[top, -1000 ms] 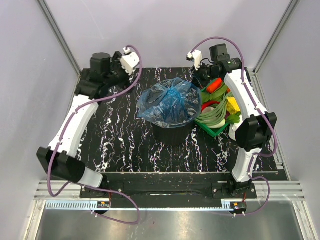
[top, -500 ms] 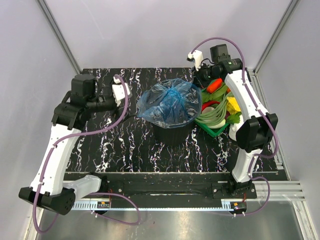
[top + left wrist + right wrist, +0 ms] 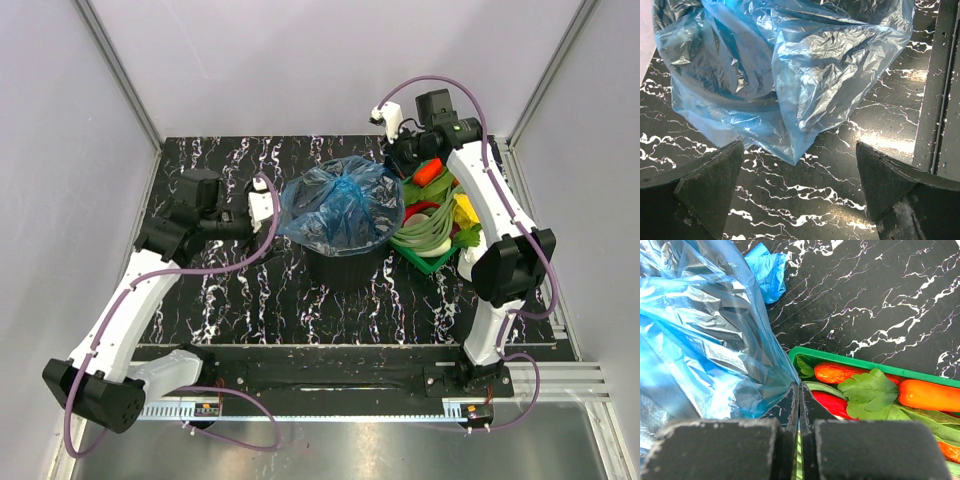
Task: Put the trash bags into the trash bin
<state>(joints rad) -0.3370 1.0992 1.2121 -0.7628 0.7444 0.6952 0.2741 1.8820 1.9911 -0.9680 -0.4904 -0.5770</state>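
The left arm reaches across the black marbled table (image 3: 225, 300) from the left, and the left gripper (image 3: 272, 212) hangs just beside the left flank of the trash bin (image 3: 345, 265), its jaws spread wide with nothing between them. In the left wrist view its two dark fingers (image 3: 710, 185) frame the hanging blue film without touching it

At the middle of the table stands the trash bin, upright, with the trash bags (image 3: 342, 205) draped over its round rim; the wrinkled blue film covers the mouth and spills down the outside on the left, while the black wall shows below

Just right of the bin, a green tray (image 3: 432, 263) sits on the table, filled with vegetables (image 3: 870, 387) in orange, red, green and yellow

The right gripper (image 3: 799, 405) sits at the far right side of the bin, above the far left corner of the tray, its fingers pressed together. The blue film runs right up to their tips; whether a fold of it is pinched cannot be told. Beyond the bag, a small blue wad (image 3: 766, 270) lies on the table
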